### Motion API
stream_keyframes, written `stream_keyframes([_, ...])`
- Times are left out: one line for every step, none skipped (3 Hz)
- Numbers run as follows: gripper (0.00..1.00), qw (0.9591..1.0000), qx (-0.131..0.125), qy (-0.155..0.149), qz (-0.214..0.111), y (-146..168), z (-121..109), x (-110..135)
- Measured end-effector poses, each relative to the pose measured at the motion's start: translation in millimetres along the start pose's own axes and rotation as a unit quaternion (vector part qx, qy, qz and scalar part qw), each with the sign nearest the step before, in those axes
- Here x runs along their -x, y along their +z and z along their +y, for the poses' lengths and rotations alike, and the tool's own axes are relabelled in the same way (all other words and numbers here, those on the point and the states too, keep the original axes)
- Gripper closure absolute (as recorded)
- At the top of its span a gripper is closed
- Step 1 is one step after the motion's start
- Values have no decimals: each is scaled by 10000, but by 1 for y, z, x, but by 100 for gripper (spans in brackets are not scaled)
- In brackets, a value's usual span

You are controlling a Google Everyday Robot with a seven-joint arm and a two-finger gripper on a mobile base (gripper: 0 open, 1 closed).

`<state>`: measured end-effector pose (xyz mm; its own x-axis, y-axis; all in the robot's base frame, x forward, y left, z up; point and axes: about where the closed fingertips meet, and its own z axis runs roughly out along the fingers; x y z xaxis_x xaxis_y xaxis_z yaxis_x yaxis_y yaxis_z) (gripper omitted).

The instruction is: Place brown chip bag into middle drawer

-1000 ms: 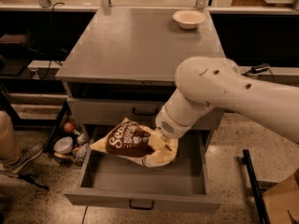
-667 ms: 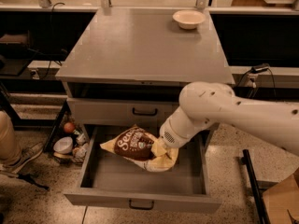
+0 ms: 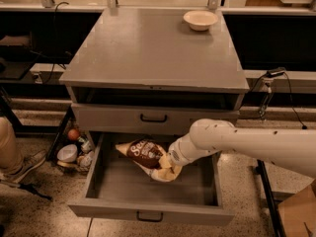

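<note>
The brown chip bag (image 3: 144,153), dark brown with white lettering and pale yellow ends, sits tilted inside the open middle drawer (image 3: 148,209), toward its back centre. My gripper (image 3: 167,170) reaches down into the drawer from the right on a white arm and is shut on the bag's lower right yellow end. The bag and the arm's wrist mostly hide the fingers. The bag's left end points to the drawer's back left.
The drawer front above (image 3: 153,117) is shut, with a black handle. A small cream bowl (image 3: 200,19) stands at the back right of the grey cabinet top (image 3: 148,53). Bowls and clutter (image 3: 69,152) lie on the floor at left. A person's leg (image 3: 10,154) is at far left.
My arm has lowered, carrying the bag down deeper into the open drawer. The bag is now lower and slightly further right.
</note>
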<state>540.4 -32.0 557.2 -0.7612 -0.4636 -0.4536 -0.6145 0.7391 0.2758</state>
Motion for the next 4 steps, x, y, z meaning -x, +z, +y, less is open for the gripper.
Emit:
stream_keyframes([74,9985,-165,417,-327,55,-36,16])
stream_keyframes([51,9967,-233,600,-492,77,-52,24])
stream_keyframes([28,9944,-258,795,-644,83,-58,19])
stream_keyframes([0,9906,-315,956,-926,71,-61,8])
